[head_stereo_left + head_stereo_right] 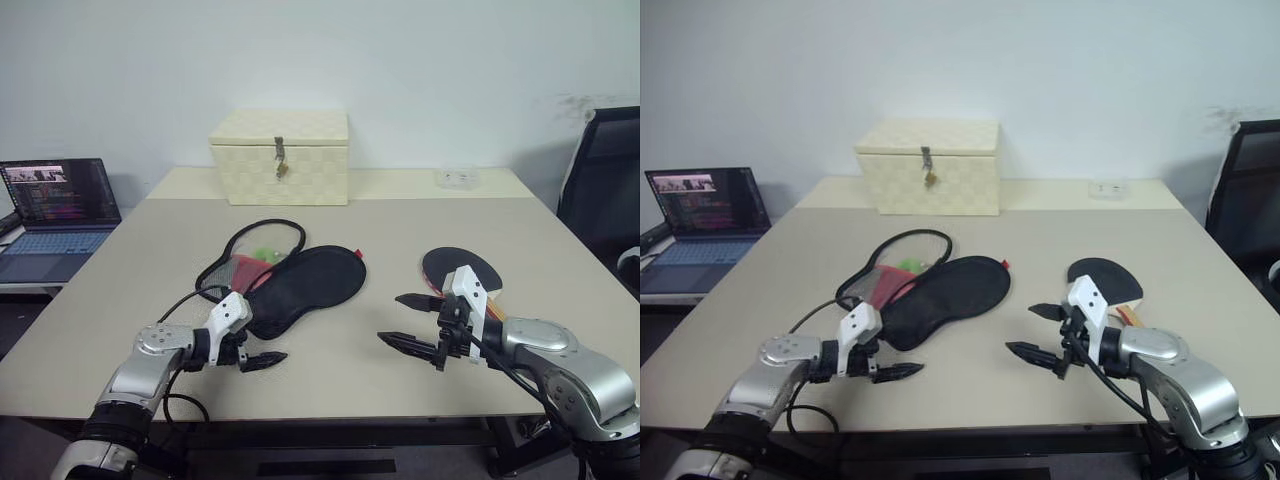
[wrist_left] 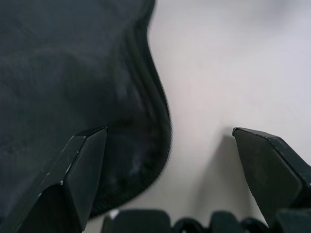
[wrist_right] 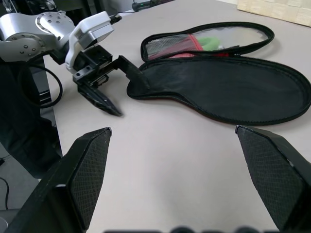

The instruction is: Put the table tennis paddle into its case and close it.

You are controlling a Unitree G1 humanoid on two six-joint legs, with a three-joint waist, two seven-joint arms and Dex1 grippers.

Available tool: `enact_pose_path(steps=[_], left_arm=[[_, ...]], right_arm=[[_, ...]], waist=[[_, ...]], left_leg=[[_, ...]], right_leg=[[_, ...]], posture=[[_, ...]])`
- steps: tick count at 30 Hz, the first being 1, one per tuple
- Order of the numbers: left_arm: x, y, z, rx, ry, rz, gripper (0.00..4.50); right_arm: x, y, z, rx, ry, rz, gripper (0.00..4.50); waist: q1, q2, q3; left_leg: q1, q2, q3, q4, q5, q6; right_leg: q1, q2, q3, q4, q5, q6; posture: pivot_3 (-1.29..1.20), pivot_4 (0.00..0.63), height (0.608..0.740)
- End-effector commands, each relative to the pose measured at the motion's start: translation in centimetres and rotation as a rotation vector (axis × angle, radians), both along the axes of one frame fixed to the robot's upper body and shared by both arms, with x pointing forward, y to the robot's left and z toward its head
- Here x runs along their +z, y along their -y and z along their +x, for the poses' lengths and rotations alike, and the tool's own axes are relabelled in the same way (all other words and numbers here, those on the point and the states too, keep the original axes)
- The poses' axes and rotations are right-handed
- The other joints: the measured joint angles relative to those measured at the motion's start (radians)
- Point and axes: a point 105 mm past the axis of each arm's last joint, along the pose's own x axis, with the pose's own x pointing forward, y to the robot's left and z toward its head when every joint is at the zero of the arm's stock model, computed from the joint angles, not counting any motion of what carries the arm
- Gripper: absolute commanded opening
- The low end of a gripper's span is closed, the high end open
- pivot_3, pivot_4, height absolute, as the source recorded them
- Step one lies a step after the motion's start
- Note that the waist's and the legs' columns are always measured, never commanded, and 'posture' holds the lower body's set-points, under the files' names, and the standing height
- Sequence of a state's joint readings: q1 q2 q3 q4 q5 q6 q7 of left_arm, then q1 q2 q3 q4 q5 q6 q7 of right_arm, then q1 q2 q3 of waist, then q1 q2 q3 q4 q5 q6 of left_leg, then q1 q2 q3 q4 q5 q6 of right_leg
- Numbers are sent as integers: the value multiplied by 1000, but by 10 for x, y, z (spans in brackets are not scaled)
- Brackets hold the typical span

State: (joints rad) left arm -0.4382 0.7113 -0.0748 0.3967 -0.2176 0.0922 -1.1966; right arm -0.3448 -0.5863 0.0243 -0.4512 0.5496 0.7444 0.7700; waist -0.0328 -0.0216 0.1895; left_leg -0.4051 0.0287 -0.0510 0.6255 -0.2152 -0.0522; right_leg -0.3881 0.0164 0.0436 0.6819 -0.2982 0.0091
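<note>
Left gripper (image 1: 252,352) sits nearest, jaws wide and empty, tips at the narrow end of the case (image 1: 300,285), which lies unzipped mid-table. Right gripper (image 1: 410,322) also wide, empty, hovering just in front of the table tennis paddle (image 1: 462,270). Step: approach, nothing grasped. Next likely needs the right claw on the paddle while the left steadies the case.

bare table (image 1: 330,350) between case (image 1: 305,285) and paddle (image 1: 462,268) (cream box (image 1: 280,157) behind).

Head cameras look down across the table (image 1: 400,215); left wrist view sits tight over the case (image 2: 58,73), right wrist view faces it from farther off.
</note>
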Motion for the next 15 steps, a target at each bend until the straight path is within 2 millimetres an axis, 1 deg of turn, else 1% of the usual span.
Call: enact_pose_path(steps=[1,3,4,6,15], left_arm=[[0,-10,-6,-13,-14,23,4482],[0,-12,-7,-7,-17,24,4482],[0,-13,-7,-5,-17,24,4323],[1,-15,-6,4,-15,21,3868],[5,-18,1,43,8,3,573]], right_arm=[[13,-3,-1,13,68,16,4500],[13,-3,1,6,72,17,4500],[14,-2,1,2,73,17,4500],[14,-1,4,-9,79,21,4500],[18,6,11,-52,96,23,4500]], waist=[[0,0,0],[0,0,0],[0,0,0],[0,0,0],[0,0,0]], left_leg=[[0,0,0,0,0,0],[0,0,0,0,0,0],[0,0,0,0,0,0],[0,0,0,0,0,0],[0,0,0,0,0,0]], right_leg=[[0,0,0,0,0,0],[0,0,0,0,0,0],[0,0,0,0,0,0],[0,0,0,0,0,0],[0,0,0,0,0,0]], posture=[[0,150,740],[0,150,740],[0,150,740],[0,150,740],[0,150,740]])
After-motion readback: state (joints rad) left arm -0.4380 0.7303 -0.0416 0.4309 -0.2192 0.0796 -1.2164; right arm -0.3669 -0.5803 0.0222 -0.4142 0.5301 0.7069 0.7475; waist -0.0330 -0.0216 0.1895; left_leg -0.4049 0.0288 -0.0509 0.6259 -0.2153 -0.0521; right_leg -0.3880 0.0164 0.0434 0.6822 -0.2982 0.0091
